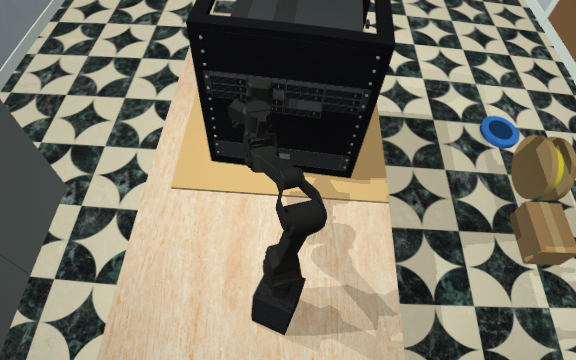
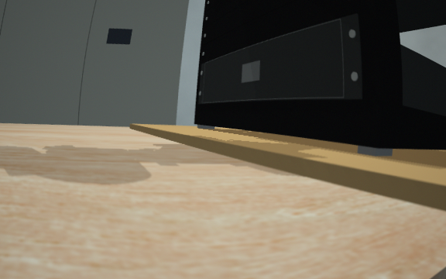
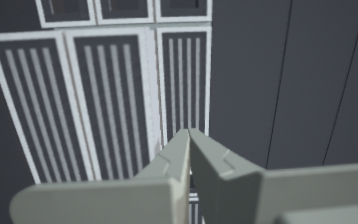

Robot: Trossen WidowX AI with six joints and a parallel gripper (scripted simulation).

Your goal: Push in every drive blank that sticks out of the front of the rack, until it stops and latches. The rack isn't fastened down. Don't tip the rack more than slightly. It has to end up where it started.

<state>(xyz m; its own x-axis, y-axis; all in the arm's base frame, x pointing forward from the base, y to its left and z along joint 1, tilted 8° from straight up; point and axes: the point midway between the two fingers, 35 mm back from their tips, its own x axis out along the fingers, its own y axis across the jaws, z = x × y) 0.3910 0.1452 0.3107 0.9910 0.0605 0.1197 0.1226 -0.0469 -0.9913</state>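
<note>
Fingers are pressing together with nothing between them as we are reaching our gripper [image 3: 189,132] toward the slatted drive blanks [image 3: 107,102] in the front of the black rack [image 1: 293,50], which is standing on a tan board [image 1: 193,170] on the wooden table [image 1: 193,280].

Floored in checkered tile [image 1: 118,125], dark green marble and cream in a four-pointed star pattern. Down the middle, a long pale wooden surface [image 1: 193,280], with a tan board [image 1: 193,175] lying on its far part. At left, a grey cabinet [image 1: 3,200]; behind, grey wall panels [image 2: 53,77]. At right on the tile, a blue disc [image 1: 499,132], a round tan drum [image 1: 543,167] with a yellow band, a cardboard box [image 1: 543,240]. Soft shadows across the wood.
</note>
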